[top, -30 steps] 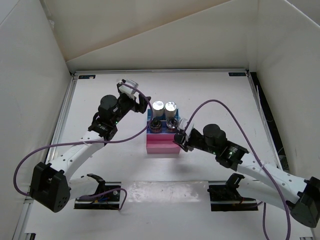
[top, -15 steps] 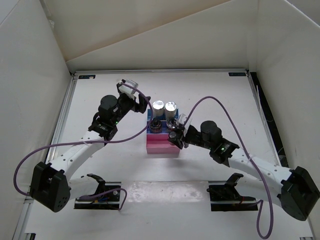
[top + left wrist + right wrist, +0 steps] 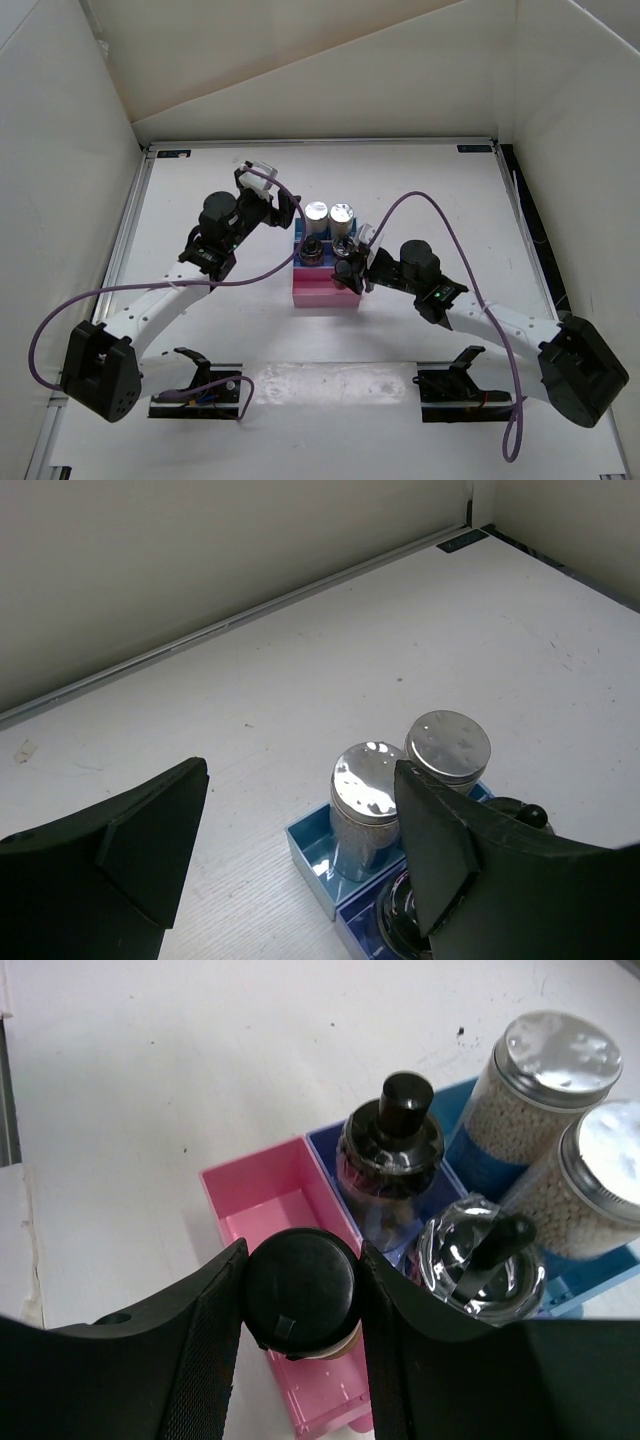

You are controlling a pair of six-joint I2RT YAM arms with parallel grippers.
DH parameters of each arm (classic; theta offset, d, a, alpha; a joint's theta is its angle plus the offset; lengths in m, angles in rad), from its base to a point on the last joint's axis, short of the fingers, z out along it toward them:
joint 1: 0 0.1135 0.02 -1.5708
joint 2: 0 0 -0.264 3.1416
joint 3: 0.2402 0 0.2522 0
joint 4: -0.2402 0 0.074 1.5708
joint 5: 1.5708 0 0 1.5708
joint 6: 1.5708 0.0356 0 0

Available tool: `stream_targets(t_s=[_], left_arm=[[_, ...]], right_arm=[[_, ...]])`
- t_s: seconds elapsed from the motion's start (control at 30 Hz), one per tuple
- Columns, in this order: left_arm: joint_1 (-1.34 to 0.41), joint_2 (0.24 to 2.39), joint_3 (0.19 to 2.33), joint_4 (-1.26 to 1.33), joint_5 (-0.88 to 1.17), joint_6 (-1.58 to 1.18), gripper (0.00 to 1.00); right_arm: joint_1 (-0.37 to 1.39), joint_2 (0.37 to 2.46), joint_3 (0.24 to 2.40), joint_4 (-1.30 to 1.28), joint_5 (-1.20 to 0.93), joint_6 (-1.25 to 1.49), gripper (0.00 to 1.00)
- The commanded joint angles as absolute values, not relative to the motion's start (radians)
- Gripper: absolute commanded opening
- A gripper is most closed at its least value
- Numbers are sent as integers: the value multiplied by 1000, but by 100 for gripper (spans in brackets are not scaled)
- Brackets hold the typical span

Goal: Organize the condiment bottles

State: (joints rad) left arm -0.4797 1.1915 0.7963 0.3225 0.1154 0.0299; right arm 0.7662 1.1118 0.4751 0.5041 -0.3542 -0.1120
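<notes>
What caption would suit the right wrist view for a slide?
Right gripper closed on a black-capped bottle at the rack's pink compartment; four bottles stand in the blue compartments behind.

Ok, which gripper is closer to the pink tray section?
Right. The right gripper hangs over the pink section, gripping a black-capped bottle; the left gripper sits open off the rack's far left corner.

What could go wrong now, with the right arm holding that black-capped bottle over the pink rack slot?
The black-capped bottle, clamped in the right end effector, hangs close beside the shiny-topped jar; lowering it could bump or tip that jar. It also sits near the edge of the pink slot, so it may catch the rim. The left end effector hovers open by the silver-lidded shakers; a stray move could knock them.
</notes>
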Motion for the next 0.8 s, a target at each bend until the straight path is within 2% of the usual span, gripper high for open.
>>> stream_targets(t_s=[0.0,0.77], left_arm=[[-472,1200,796,344,107,26,85],[-466,1221,790,357,110,21,85]], right_arm=[[752,1144,459,644,-399,-86,0],[745,1354,459,720,-434,-147,0]])
